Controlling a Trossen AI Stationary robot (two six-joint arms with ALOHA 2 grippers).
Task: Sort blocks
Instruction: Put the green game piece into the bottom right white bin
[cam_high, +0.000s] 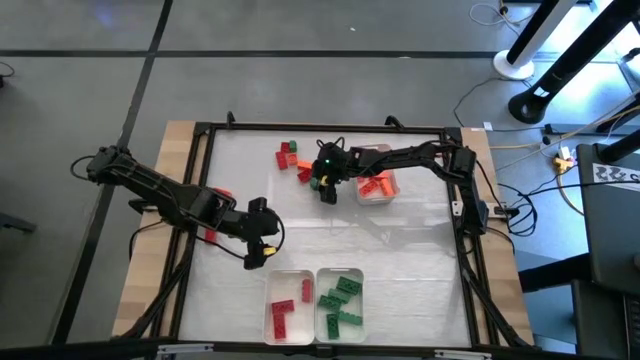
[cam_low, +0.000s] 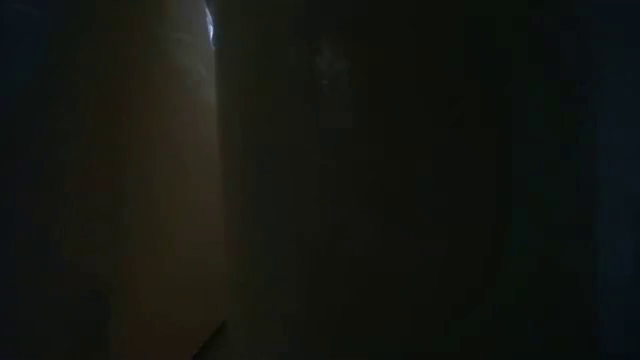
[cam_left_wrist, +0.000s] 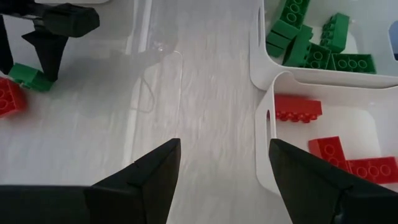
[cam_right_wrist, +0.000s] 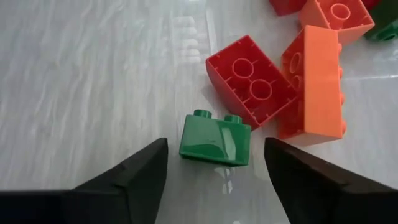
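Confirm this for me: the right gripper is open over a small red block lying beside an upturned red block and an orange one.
Not quite. The block between the right gripper's open fingers is green, not red; the right wrist view shows it. The rest holds: it lies on the table beside an upturned red block and an orange block.

**Counting the bricks and trays**

We count three white trays on the table (cam_high: 240, 180): the red tray (cam_high: 284, 308), the green tray (cam_high: 340, 304) just right of it, and the orange tray (cam_high: 377, 184) well beyond them. In the red tray we see three red blocks (cam_high: 283, 313). In the green tray we make out about five green blocks (cam_high: 343, 293); their overlap blurs the tally. The orange tray's orange blocks (cam_high: 375, 185) cannot be counted. Two arms work the table.
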